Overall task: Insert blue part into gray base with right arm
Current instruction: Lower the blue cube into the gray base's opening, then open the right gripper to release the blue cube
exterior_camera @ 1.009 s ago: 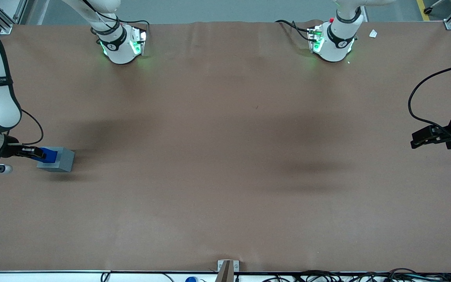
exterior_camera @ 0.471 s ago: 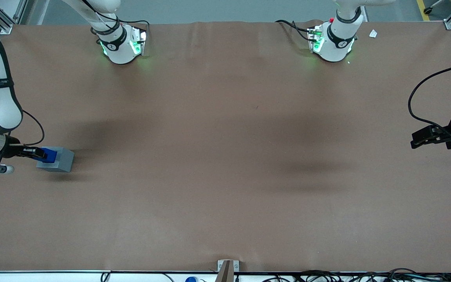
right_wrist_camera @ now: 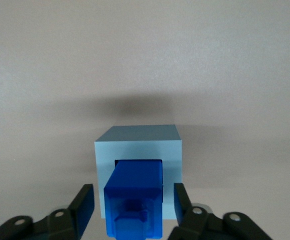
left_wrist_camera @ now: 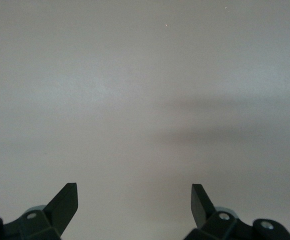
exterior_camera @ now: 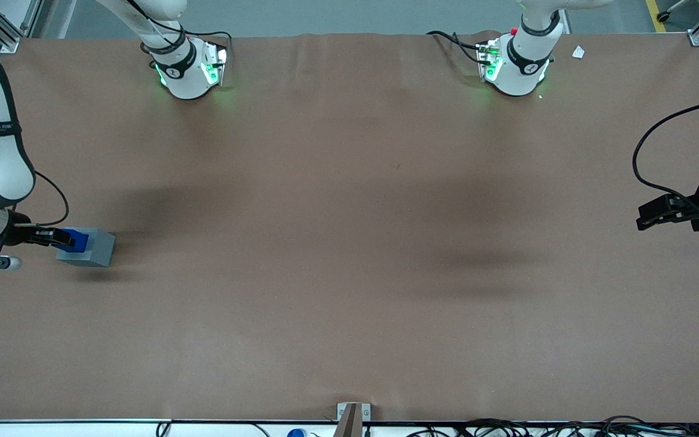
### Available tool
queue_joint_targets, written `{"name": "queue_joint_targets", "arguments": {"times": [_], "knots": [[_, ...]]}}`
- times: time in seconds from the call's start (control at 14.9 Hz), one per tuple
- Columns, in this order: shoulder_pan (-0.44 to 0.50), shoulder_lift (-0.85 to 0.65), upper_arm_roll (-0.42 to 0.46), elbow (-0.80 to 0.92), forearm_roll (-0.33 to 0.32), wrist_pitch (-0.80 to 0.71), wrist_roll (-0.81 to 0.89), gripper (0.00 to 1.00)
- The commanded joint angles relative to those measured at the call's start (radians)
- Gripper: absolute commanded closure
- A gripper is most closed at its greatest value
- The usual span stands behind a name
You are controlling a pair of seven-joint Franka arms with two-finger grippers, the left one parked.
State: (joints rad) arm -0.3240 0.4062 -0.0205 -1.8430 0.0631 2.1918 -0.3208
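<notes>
The gray base (exterior_camera: 96, 249) rests on the brown table at the working arm's end. The blue part (exterior_camera: 76, 240) stands in the socket in its top face, with its upper half sticking out. In the right wrist view the blue part (right_wrist_camera: 135, 197) rises from the square socket of the base (right_wrist_camera: 137, 142). My right gripper (right_wrist_camera: 133, 192) is open around it, and a gap shows between each finger (right_wrist_camera: 85, 200) and the part's sides. In the front view the gripper (exterior_camera: 52, 236) sits at the blue part's top.
The two arm pedestals (exterior_camera: 189, 67) (exterior_camera: 516, 64) stand at the table edge farthest from the front camera. A metal bracket (exterior_camera: 350, 413) sits on the nearest edge. The brown cloth (exterior_camera: 349, 243) covers the whole table.
The blue part shows as much of itself above the base as a second ago. The right arm has shifted slightly. The base has stayed in place.
</notes>
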Motion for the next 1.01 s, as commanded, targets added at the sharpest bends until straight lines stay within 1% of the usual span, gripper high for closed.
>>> {"name": "queue_joint_targets", "arguments": {"times": [0.0, 0.07, 0.13, 0.34, 0.54, 0.61, 0.94], "knots": [[0.011, -0.023, 0.014, 0.013, 0.004, -0.006, 0.000, 0.14], [0.020, -0.038, 0.014, 0.013, 0.004, -0.007, 0.000, 0.09], [0.026, -0.053, 0.014, 0.013, 0.004, -0.007, 0.000, 0.00], [0.055, -0.107, 0.016, 0.014, 0.007, -0.032, 0.008, 0.00], [0.098, -0.132, 0.016, 0.060, 0.007, -0.121, 0.087, 0.00], [0.115, -0.138, 0.016, 0.074, 0.007, -0.138, 0.091, 0.00], [0.177, -0.202, 0.016, 0.080, 0.007, -0.176, 0.182, 0.00]]}}
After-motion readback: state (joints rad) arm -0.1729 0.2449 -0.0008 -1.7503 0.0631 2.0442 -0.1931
